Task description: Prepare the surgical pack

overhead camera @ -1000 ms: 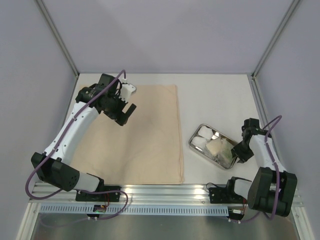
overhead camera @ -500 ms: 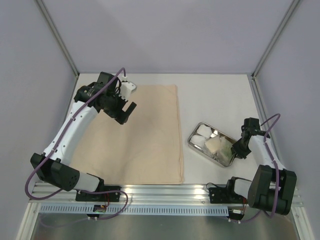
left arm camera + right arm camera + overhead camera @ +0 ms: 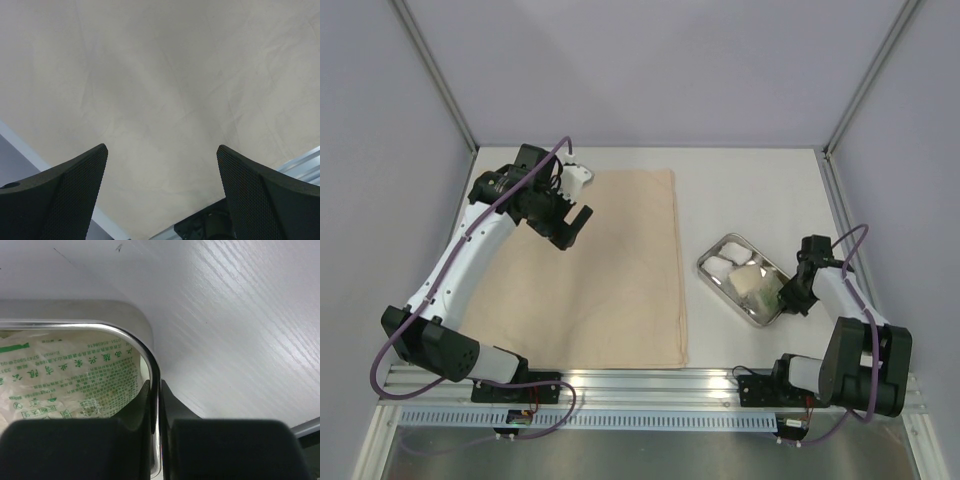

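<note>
A large beige cloth sheet (image 3: 605, 270) lies flat on the table and fills the left wrist view (image 3: 165, 85). My left gripper (image 3: 572, 228) hovers open and empty over its far left part (image 3: 160, 165). A small shiny steel tray (image 3: 718, 268) sits right of the cloth, holding white gauze (image 3: 728, 255) and a paper packet with green print (image 3: 753, 285). My right gripper (image 3: 788, 297) is shut on the tray's right rim (image 3: 150, 365), one finger inside and one outside (image 3: 159, 405). The packet shows in the right wrist view (image 3: 70, 375). Scissors and tweezers are not visible.
Grey walls with metal posts enclose the table on three sides. A metal rail (image 3: 650, 385) runs along the near edge by the arm bases. Bare white table (image 3: 750, 190) lies between the cloth and the right wall.
My right gripper has turned and shifted the tray, its near end swinging left and away from the front edge. The left arm has barely moved.
</note>
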Controlling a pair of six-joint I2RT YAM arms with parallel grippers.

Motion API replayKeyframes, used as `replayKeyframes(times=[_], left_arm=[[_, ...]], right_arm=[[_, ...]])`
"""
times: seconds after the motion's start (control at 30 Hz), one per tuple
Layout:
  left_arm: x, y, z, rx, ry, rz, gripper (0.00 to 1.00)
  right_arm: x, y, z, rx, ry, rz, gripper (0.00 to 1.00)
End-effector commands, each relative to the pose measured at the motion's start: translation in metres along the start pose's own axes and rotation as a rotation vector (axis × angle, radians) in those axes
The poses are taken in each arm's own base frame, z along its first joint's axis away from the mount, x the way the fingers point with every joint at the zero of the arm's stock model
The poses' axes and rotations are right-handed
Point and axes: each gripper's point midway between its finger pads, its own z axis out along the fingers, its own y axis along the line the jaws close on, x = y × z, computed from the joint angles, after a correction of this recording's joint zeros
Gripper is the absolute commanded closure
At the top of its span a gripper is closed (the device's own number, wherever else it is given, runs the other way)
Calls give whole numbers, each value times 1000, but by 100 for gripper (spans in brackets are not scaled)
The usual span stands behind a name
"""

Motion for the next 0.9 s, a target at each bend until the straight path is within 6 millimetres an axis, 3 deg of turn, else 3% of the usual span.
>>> replayKeyframes(times=[0.0,0.17,0.3,0.5,0.73,0.87], left_arm=[[-13,1,-13,1,-51,13,0],[-12,1,-13,1,-50,15,0],[-12,0,-11,9,-46,15,0],[-12,-1,-1,20,-37,17,0],[-11,-2,7,35,-17,8,0],[-10,1,11,25,-5,9,0]], right_arm=[[-10,10,1,-46,-41,-12,99],[-18,21,-6,-102,-74,-16,99],[-23,54,-24,-278,-75,-36,99],[-35,86,-47,-451,-110,-47,99],[-30,110,-50,-570,-34,-62,99],[-41,115,-60,-557,-52,-64,99]])
